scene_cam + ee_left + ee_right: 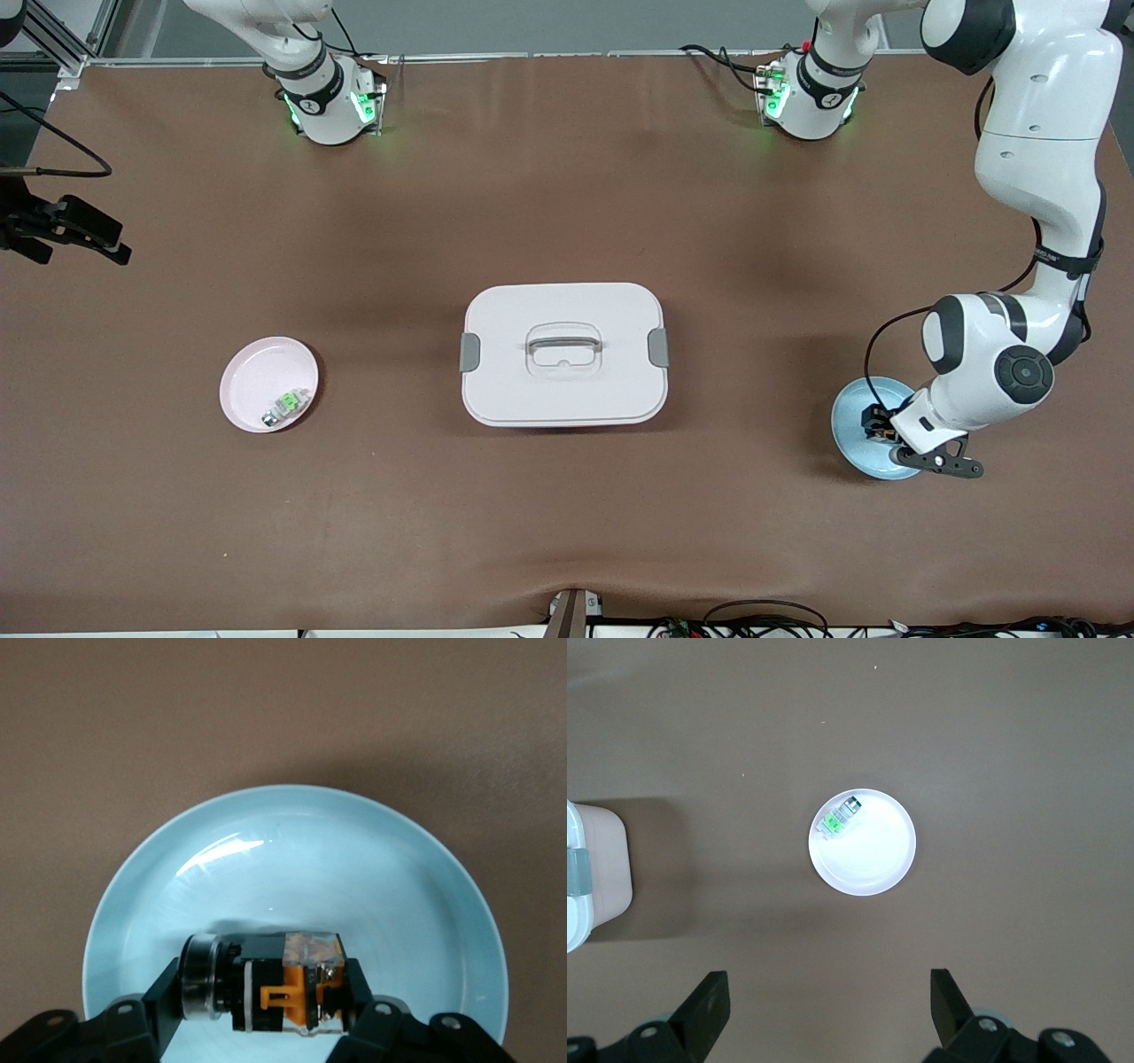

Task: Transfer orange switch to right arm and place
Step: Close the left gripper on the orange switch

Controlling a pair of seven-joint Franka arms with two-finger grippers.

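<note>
The small black-bodied orange switch is pinched by the left pincer in the pale blue round plate, evidently for the handover, while the right pincer is held spread, waiting above the pink plate.

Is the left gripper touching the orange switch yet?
Touching. The left wrist view shows the left gripper shut on the orange switch, fingers pressing both ends.

Between the black left gripper fingers: black-and-orange orange switch, silver end, on a pale blue plate; brown table.
</note>
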